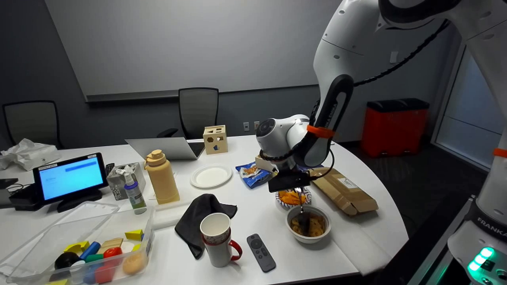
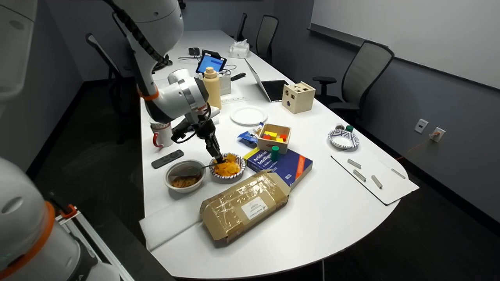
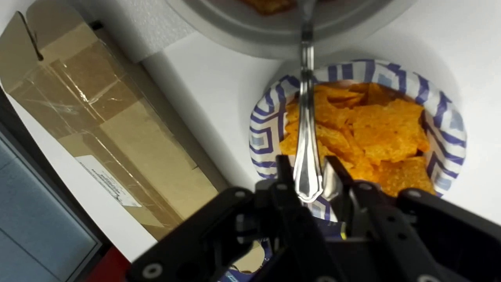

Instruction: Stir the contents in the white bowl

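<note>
The white bowl stands near the table edge in both exterior views (image 1: pixel 309 239) (image 2: pixel 185 190); part of its rim shows at the top of the wrist view (image 3: pixel 250 43). Its brown-orange contents (image 1: pixel 317 225) lie low inside. A metal spoon (image 3: pixel 307 113) has its dark-looking head (image 1: pixel 304 223) in the bowl among the contents, its handle slanting up over the bowl's rim. My gripper (image 3: pixel 309 166) is partly open around the spoon's handle end, the fingers close on both sides. It is above the smaller patterned bowl (image 3: pixel 260 141) of orange chips; in an exterior view its fingertips (image 2: pixel 219 158) hide some chips.
A cardboard box (image 2: pixel 246 207) lies close beside both bowls. A black remote (image 1: pixel 261 252) and stacked mugs (image 1: pixel 217 241) stand on the bowl's other side. A blue book (image 2: pixel 281 164), a wooden box of blocks (image 2: pixel 273 143) and a snack bag (image 1: pixel 253 174) lie behind.
</note>
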You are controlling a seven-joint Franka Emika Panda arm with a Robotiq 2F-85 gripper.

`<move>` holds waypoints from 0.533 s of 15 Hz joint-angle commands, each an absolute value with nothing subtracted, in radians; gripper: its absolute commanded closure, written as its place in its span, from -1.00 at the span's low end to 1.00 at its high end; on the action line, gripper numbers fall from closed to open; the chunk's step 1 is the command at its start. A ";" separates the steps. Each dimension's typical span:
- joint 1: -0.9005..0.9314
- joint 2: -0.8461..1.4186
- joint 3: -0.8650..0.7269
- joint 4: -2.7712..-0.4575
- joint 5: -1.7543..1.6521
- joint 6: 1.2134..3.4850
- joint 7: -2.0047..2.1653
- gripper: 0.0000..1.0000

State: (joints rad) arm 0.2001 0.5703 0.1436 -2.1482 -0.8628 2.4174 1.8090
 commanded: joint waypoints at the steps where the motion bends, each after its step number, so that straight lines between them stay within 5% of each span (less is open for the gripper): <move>1: 0.230 0.570 0.112 -2.129 -0.802 2.437 1.755 -0.17; 6: 0.260 0.563 0.092 -2.118 -0.787 2.432 1.720 -0.93; 8: 0.264 0.565 0.092 -2.112 -0.774 2.418 1.683 -1.00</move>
